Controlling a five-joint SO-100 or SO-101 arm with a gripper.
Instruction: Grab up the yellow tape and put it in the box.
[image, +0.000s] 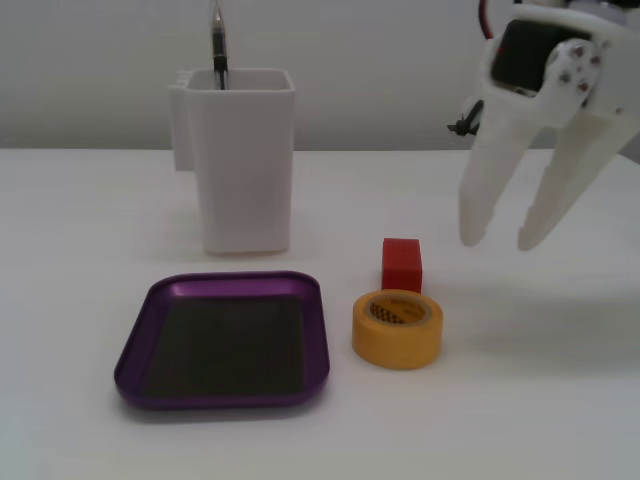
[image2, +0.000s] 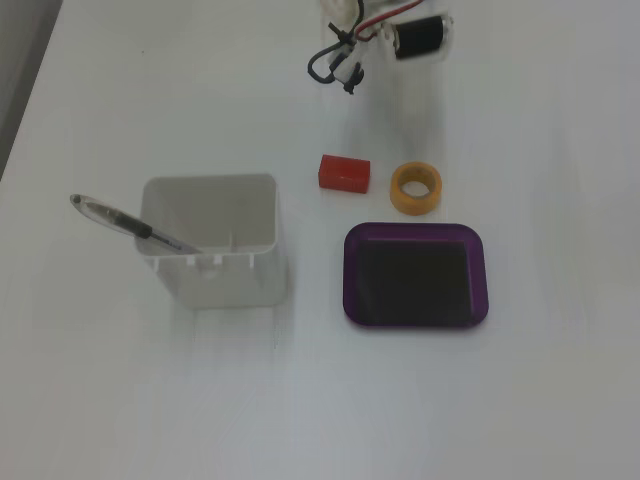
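**Claw hangs open above worktop, tape untouched**

The white claw (image: 495, 240) hangs in the air with its two fingers spread and pointing down, holding nothing, to the right of and behind the yellow tape (image: 397, 328) in the front fixed view. The roll lies flat on the white worktop (image: 520, 400), just beside the purple box (image: 222, 341) and close to a red cube (image: 401, 264). A tall white container (image: 242, 158) holds a pen (image2: 125, 224).

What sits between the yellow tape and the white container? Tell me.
The red cube sits partly in that stretch, close beside the yellow tape in the fixed view from above; the rest, up to the white container, is bare table.
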